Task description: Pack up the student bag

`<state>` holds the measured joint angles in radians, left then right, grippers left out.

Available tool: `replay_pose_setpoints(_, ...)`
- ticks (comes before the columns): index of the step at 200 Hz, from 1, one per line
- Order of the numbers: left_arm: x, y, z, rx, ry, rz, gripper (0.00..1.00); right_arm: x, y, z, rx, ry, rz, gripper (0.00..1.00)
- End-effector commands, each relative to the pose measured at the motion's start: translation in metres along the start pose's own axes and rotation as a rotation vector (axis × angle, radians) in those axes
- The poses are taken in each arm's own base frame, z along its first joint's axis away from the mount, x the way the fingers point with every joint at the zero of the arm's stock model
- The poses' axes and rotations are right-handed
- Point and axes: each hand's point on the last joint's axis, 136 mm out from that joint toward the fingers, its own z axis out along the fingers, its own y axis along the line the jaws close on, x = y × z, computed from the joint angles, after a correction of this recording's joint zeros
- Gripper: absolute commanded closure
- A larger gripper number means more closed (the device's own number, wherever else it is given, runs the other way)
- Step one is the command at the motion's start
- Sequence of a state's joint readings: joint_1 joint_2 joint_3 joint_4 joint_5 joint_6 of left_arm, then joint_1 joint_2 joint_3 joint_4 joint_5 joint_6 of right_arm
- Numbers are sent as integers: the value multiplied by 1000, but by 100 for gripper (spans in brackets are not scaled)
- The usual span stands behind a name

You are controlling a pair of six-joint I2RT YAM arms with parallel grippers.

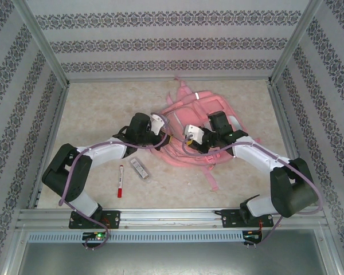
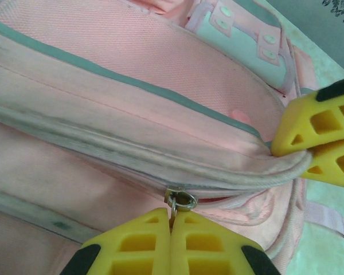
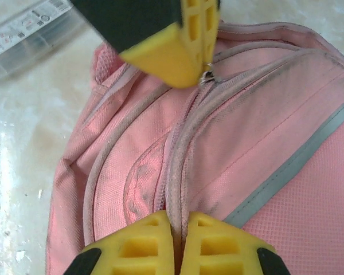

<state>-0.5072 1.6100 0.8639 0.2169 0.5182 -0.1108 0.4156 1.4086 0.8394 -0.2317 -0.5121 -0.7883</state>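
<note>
The student bag (image 1: 203, 123), a big pink backpack with grey strips, lies flat at the middle right of the table. My left gripper (image 2: 173, 216) is shut on the metal zipper pull (image 2: 182, 200) of the bag's long zipper. Seen from above, the left gripper (image 1: 167, 139) sits at the bag's left edge. My right gripper (image 3: 176, 220) is shut on the piped fabric edge (image 3: 180, 166) beside the same zipper, a short way along it from the left one. From above, the right gripper (image 1: 188, 140) is just to the right of the left. The zipper looks partly open.
A red marker (image 1: 120, 181) and a clear plastic box (image 1: 139, 168) lie on the table to the left of the bag, near the left arm. The box (image 3: 28, 34) also lies beyond the bag's corner. A loose strap (image 1: 211, 177) trails toward the front edge.
</note>
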Motion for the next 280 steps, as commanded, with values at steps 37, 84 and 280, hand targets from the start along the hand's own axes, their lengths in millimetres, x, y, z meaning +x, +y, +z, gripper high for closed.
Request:
replay_pose_setpoints(37, -39, -22, -10, 95, -108, 49, 100, 2, 28, -13, -79, 26, 55, 63)
replay_pose_setpoints(84, -50, -59, 1, 141, -147, -8, 100, -9, 29, -2, -70, 9, 177, 53)
replay_pose_setpoints(280, -8, 6, -6, 35, 43, 102, 100, 24, 58, -18, -83, 150, -187, 83)
